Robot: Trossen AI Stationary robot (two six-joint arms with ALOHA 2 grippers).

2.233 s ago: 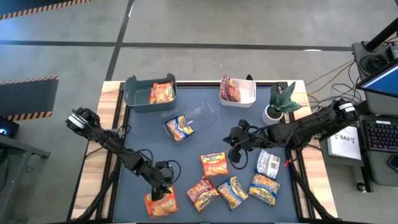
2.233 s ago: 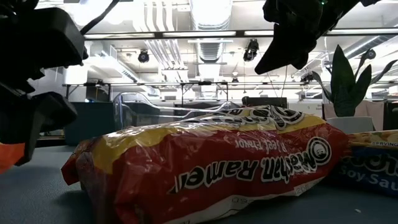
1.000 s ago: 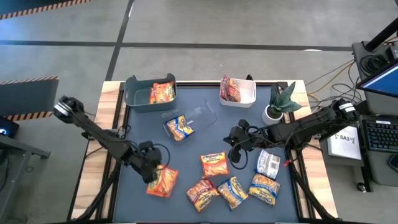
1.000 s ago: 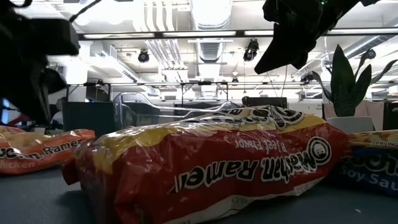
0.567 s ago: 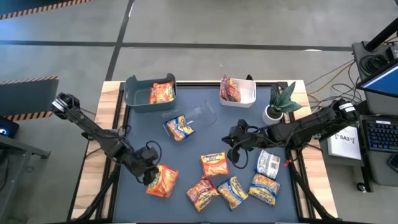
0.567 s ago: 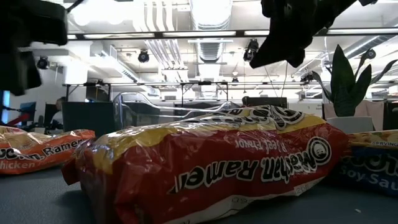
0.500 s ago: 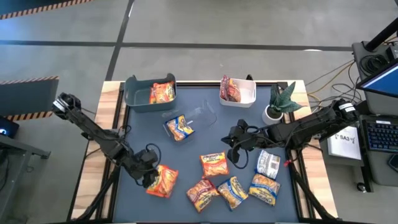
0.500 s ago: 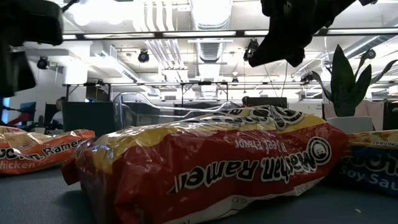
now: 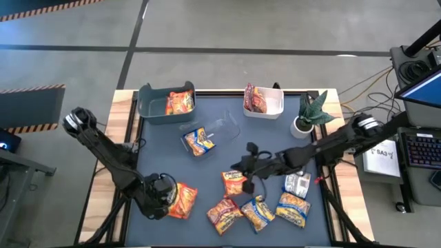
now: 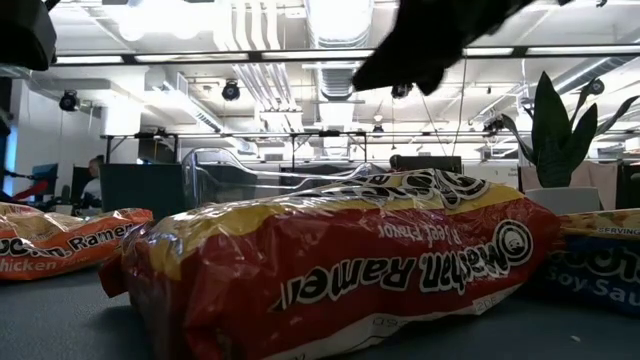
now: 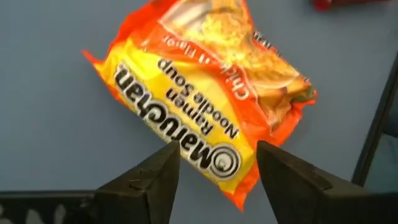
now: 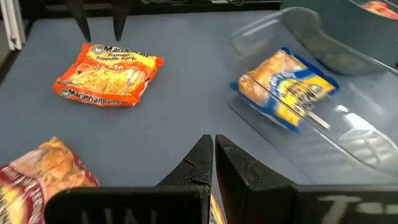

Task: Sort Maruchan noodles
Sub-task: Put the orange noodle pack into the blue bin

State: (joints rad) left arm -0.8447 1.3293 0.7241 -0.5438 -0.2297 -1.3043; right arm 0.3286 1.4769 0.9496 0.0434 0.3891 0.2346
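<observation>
Maruchan noodle packets lie on the dark mat. An orange one (image 9: 182, 200) (image 11: 205, 93) rests flat at the near left. My left gripper (image 9: 164, 202) (image 11: 217, 155) is open just beside it, a finger on either side of its near end, touching nothing. My right gripper (image 9: 242, 169) (image 12: 212, 146) is shut and hovers above the mat's middle, over another orange packet (image 9: 236, 182). A dark red packet (image 9: 224, 213) (image 10: 340, 270) and two blue-yellow ones (image 9: 258, 212) (image 9: 293, 209) lie along the near edge.
At the far edge a teal bin (image 9: 150, 103) holds orange packets and a white bin (image 9: 270, 102) holds a dark red one. A clear bin (image 9: 222, 127) stands upright with a blue-yellow packet (image 12: 289, 90) inside. A potted plant (image 9: 309, 114) stands far right, and a pale packet (image 9: 298, 182) lies at the right.
My left gripper is open and has risen, moving slightly away from the table's near edge; the orange packet stays flat on the mat. My right gripper, still shut, has moved toward the table's left, over the middle packets.
</observation>
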